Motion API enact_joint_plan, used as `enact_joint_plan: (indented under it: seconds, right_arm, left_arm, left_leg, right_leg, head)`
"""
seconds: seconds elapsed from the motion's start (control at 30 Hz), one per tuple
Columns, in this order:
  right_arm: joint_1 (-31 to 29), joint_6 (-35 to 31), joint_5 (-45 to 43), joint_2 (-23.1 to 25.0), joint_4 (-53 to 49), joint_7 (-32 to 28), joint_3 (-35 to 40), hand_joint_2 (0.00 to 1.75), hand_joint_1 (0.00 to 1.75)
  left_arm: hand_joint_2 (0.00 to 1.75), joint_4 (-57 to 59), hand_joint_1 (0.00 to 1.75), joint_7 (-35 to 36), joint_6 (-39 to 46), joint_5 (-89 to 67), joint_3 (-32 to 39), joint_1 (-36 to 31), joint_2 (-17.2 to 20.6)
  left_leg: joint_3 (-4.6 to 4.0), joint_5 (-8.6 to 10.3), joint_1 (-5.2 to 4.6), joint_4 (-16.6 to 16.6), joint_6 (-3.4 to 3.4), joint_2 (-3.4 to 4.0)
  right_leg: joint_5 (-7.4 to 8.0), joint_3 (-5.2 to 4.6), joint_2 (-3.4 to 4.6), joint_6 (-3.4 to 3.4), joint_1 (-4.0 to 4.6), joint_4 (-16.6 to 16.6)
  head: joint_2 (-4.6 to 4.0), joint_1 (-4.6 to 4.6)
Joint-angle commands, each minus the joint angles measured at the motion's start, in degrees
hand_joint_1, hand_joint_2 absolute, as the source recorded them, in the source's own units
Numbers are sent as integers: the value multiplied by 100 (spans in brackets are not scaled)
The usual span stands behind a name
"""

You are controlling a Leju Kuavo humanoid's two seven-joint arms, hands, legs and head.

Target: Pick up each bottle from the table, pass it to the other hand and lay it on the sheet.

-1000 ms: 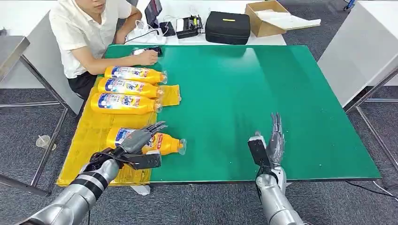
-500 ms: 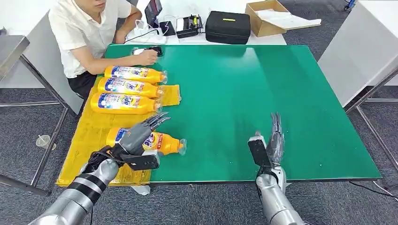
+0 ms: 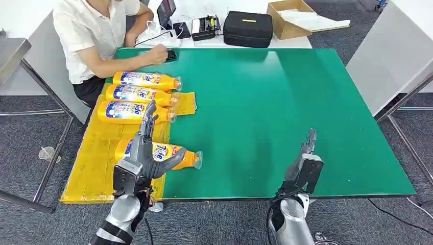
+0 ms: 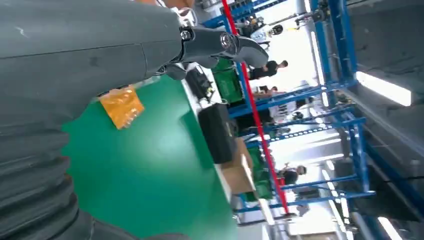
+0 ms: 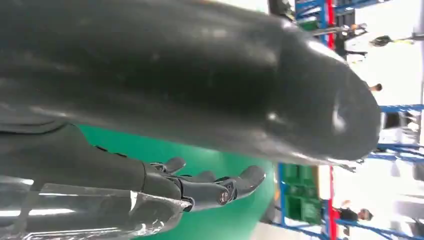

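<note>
A person (image 3: 94,35) in a white shirt sits at the far left corner of the green table (image 3: 286,102), one hand resting on a dark phone (image 3: 171,54) on the tabletop.

A yellow sheet (image 3: 97,153) covers the left strip of the table, running from near the person down to the near edge. Four orange bottles lie on their sides on it, caps pointing toward the table centre. Three lie in a close row at the far end: the far bottle (image 3: 145,79), the second bottle (image 3: 139,94) and the third bottle (image 3: 127,112), each touching or just beside the next. The near bottle (image 3: 168,154) lies apart from the row, closer to the robot, its cap end reaching just past the sheet's edge onto bare green.

The left hand (image 3: 145,153) stands over the near bottle. Its fingers (image 3: 149,120) point straight up and away from the robot, and the thumb (image 3: 171,161) angles out across the bottle's body. The hand is spread and grips nothing.

The right hand (image 3: 304,163) is raised above the near edge of the table, well apart from all bottles. Its fingers are extended and slightly splayed, with nothing between them. In the right wrist view the fingers (image 5: 215,187) reach out over green table surface.

Beyond the far edge sit a black case (image 3: 247,29) and an open cardboard box (image 3: 296,18).
</note>
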Motion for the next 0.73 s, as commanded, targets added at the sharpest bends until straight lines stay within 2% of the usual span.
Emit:
enact_joint_plan:
  seconds: [0.03,0.27,0.33,0.5,0.53,0.73]
  right_arm:
    - [44,-20,-45,114,-216,-2,-99,0,0]
    - [44,-20,-45,114,-216,-2,-99,0,0]
    - [44,-20,-45,114,-216,-2,-99,0,0]
    - [44,-20,-45,114,-216,-2,-99,0,0]
    - [44,-20,-45,114,-216,-2,-99,0,0]
    - [44,-20,-45,114,-216,-2,-99,0,0]
  left_arm:
    - [175,-259,0,12,-24,34,141,56,-34]
    - [175,-259,0,12,-24,34,141,56,-34]
    - [175,-259,0,12,-24,34,141,56,-34]
    - [175,-259,0,12,-24,34,141,56,-34]
    - [175,-259,0,12,-24,34,141,56,-34]
    - [175,-259,0,12,-24,34,141,56,-34]
  left_leg:
    - [10,-4,1,0,0,12]
    - [32,-11,3,2,-1,15]
    - [14,0,1,0,-1,6]
    - [52,-26,6,11,-2,23]
    - [23,-5,2,2,-1,10]
    - [38,-15,4,6,-1,17]
  right_leg:
    - [0,8,6,-12,3,-2]
    - [-9,33,4,-21,8,-3]
    - [0,15,-1,-11,3,-3]
    - [-20,53,7,-33,13,3]
    - [-5,24,1,-17,6,-1]
    - [-12,39,4,-25,9,0]
  head:
    - [0,-2]
    - [0,-2]
    - [0,0]
    - [0,-2]
    - [0,-2]
    - [0,-2]
